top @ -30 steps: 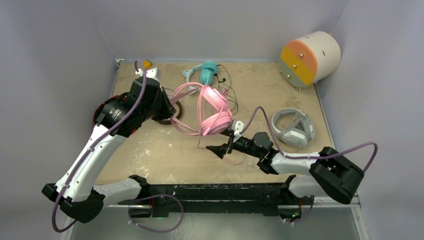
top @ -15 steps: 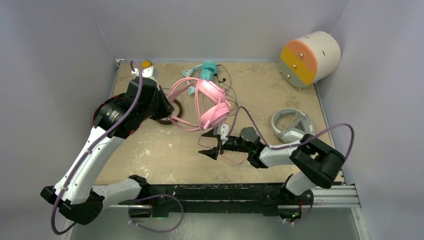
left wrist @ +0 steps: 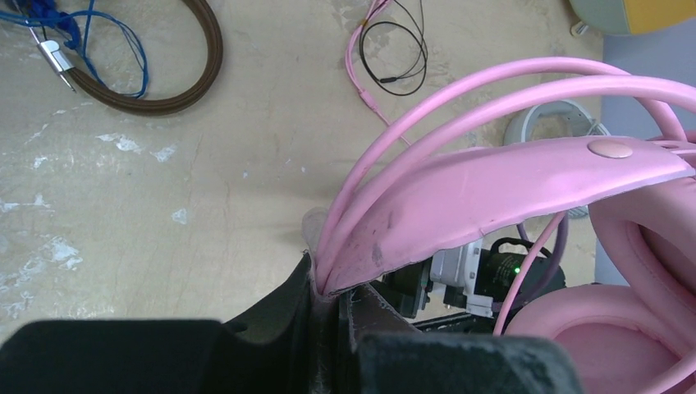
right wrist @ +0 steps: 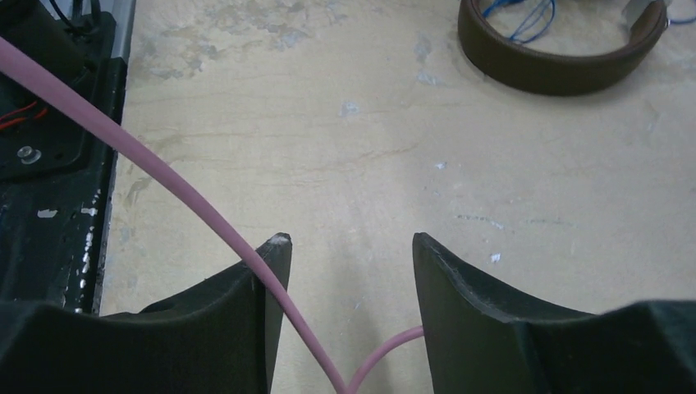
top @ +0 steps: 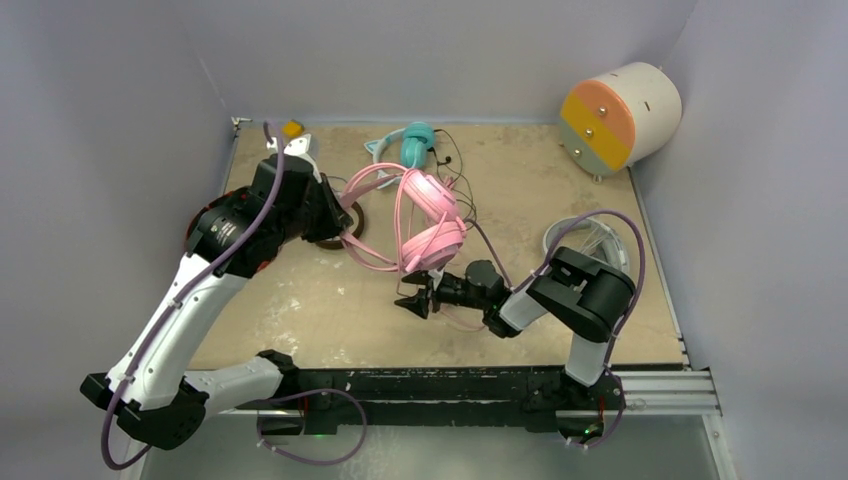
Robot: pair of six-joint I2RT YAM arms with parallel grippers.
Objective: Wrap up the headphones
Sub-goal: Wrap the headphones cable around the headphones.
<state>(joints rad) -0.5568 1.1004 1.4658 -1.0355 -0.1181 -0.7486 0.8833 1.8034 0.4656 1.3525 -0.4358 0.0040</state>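
Observation:
The pink headphones [top: 428, 222] hang above the table, and my left gripper [top: 337, 205] is shut on their headband [left wrist: 492, 176]. In the left wrist view the band's end is pinched between the jaws [left wrist: 328, 283], with an ear cup [left wrist: 632, 328] at the lower right. My right gripper [top: 413, 301] is low, in front of the cups and pointing left. It is open [right wrist: 351, 246], and the thin pink cable [right wrist: 185, 189] runs in a V between its fingers. The brown headphones [right wrist: 558, 70] with a blue cord [left wrist: 82, 33] lie on the table. The grey-white headphones [top: 592, 232] sit partly behind the right arm.
Teal headphones [top: 411, 145] with a thin black cable lie at the back centre. A cylinder [top: 620, 115] with orange and yellow stripes rests in the far right corner. The black base rail [right wrist: 49, 164] runs along the near edge of the table.
The right arm has folded in, moving its gripper left along the pink cable, and its jaws have narrowed. The pink headphones shifted a little; the left gripper kept its hold.

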